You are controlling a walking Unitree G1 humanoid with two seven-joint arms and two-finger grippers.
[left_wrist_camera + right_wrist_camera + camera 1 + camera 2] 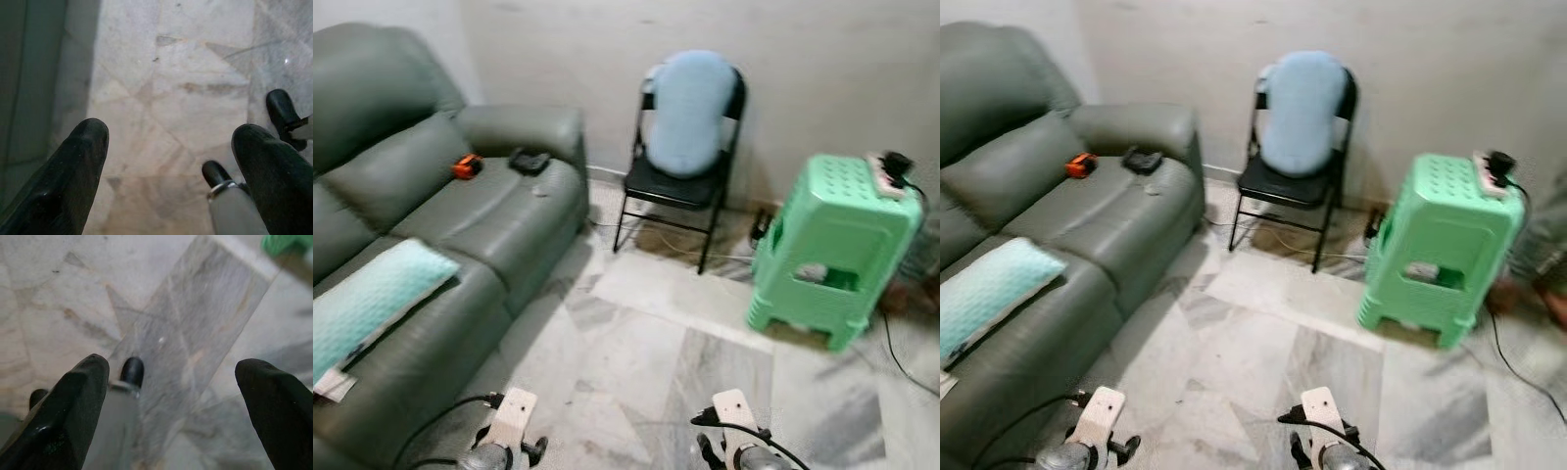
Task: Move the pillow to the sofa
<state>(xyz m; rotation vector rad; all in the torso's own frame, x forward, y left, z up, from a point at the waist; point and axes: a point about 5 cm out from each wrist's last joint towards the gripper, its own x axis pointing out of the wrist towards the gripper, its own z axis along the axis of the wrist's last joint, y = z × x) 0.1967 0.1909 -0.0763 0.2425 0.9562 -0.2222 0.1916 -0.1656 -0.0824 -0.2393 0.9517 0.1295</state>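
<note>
A pale blue pillow (687, 113) stands upright against the back of a black folding chair (674, 188) by the far wall. The dark green leather sofa (499, 215) runs along the left side. Both arms hang low at the bottom of the head views, well short of the chair. My left gripper (171, 137) is open over the marble floor, with nothing between its black fingers (80, 161). Over the floor beside it, my right gripper (171, 369) is open and empty too.
A teal cushion (372, 299) lies on the near sofa seat. An orange item (466, 166) and a black item (529, 161) lie on the far seat. A green plastic stool (832, 245) with a power strip (886, 174) stands at the right; cables trail near it.
</note>
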